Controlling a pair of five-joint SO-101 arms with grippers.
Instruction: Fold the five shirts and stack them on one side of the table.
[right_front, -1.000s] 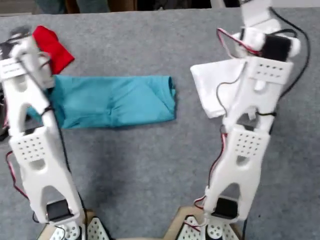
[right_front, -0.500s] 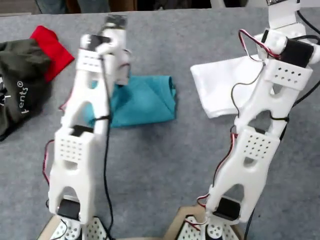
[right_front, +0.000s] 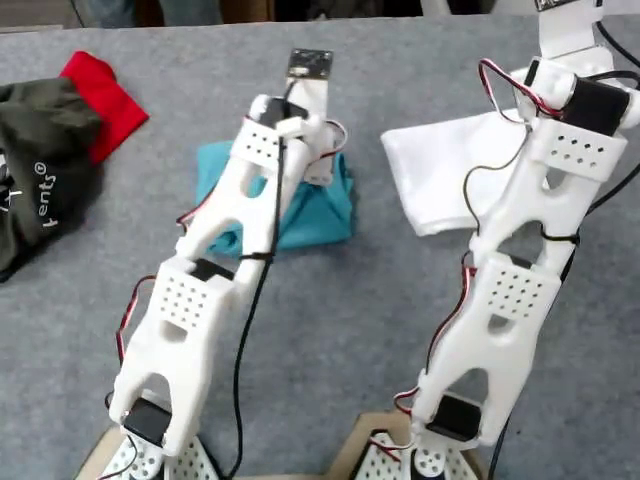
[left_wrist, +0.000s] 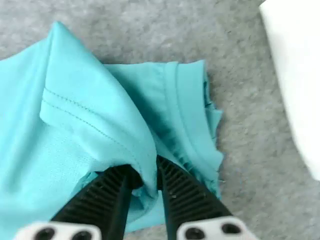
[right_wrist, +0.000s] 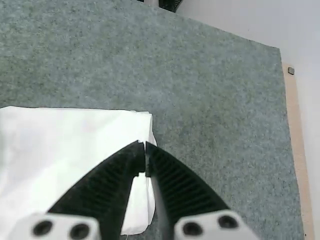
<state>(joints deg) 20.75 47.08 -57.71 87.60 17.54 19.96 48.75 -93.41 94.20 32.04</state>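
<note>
The left fingers (left_wrist: 154, 168) are closed on a raised fold of the teal shirt (right_front: 322, 212), pinching the cloth between them. That shirt lies near the middle of the tabletop (right_front: 350, 330), a little left of centre, partly folded, with one layer drawn over another and the left arm stretched across it. The white shirt (right_front: 435, 175) lies flat to its right, apart from it, under the right arm. The right fingers (right_wrist: 143, 151) are closed together, their tips over the white shirt's corner; I cannot tell whether they touch the cloth. At the far left a red shirt (right_front: 100, 88) lies crumpled, and a dark shirt (right_front: 40, 165) lies bunched just nearer, touching it at the tabletop's left edge. Both are well apart from the teal shirt.
</note>
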